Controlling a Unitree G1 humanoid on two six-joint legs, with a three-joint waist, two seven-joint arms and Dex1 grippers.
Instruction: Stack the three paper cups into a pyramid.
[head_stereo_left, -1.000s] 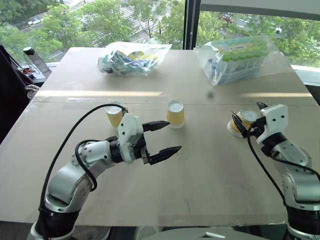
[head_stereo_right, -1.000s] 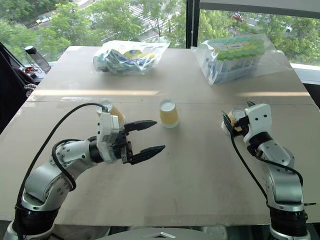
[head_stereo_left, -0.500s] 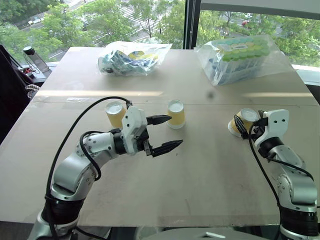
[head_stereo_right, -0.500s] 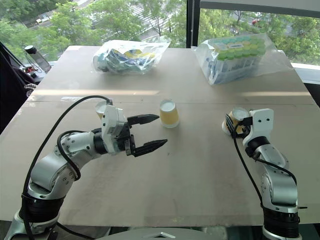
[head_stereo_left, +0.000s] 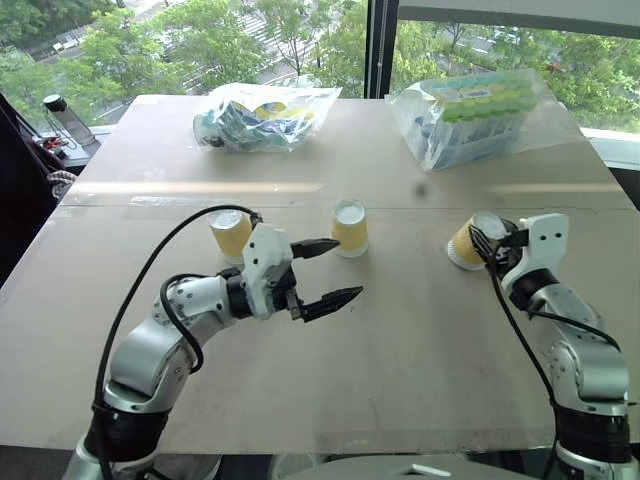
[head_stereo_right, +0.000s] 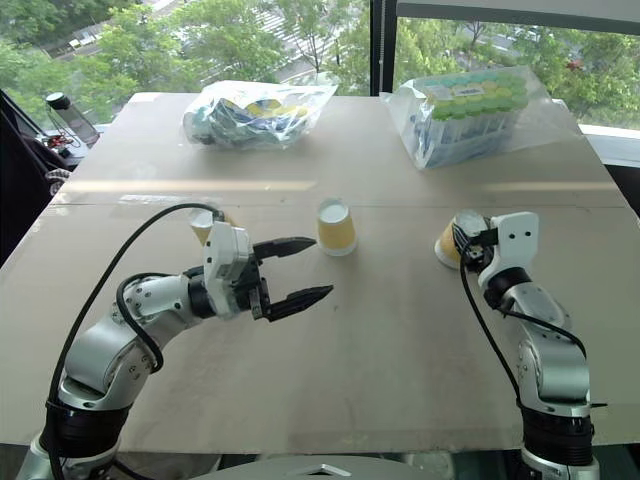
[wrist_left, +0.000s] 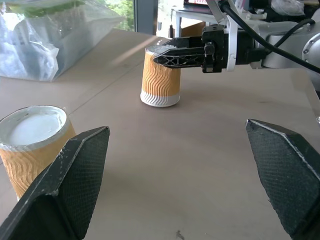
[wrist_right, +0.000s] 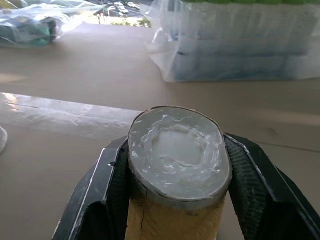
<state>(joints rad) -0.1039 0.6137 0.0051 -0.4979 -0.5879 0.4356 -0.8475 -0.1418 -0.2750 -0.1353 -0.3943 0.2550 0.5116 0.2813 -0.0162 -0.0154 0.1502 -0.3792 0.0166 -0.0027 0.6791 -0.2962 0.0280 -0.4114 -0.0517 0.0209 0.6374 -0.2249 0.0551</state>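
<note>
Right gripper (wrist_right: 175, 170) is clamped on the tilted right-hand cup (head_stereo_left: 466, 243), so lift it straight and gently toward the two standing cups (head_stereo_left: 350, 227), left gripper (head_stereo_left: 330, 272) gaping between them.

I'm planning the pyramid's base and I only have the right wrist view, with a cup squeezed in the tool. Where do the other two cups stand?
Observer: Both stand bases up near the middle of the table, the centre cup and the left cup, with a gap between them.
Operator: Is the other arm in the way?
Observer: The left tool hangs open and empty just in front of the centre cup, well away from the held cup in the right tool.
</note>
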